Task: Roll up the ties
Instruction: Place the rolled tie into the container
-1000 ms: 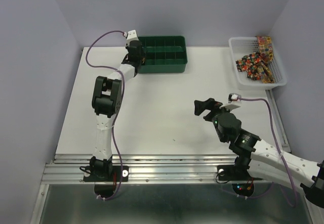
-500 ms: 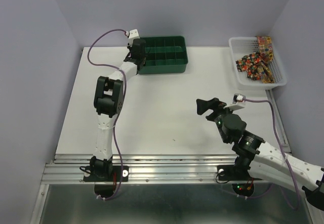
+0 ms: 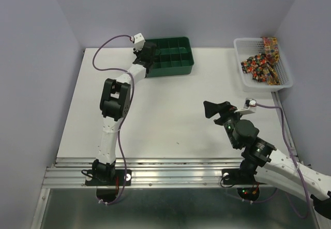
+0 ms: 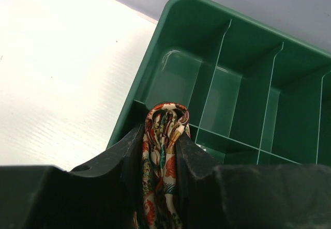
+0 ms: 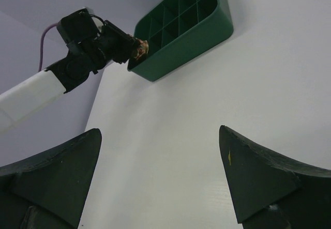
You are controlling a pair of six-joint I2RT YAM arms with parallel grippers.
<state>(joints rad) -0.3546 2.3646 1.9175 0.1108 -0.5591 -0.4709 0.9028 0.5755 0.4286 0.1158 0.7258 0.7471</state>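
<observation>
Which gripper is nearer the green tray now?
Left. The left gripper, clamping a rolled tie, is at the tray's left end; the right gripper hangs open over the table, well away.

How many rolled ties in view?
1: rolled tie in the left gripper, at the green tray's left end. More could hide under the loose ties in the basket.

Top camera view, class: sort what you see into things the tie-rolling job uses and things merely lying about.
Job in hand:
- rolled tie, gripped in the left hand
- heap of ties at the far right
- green compartment tray
- white mesh basket under the heap

Merely about:
- right hand, open and empty
</observation>
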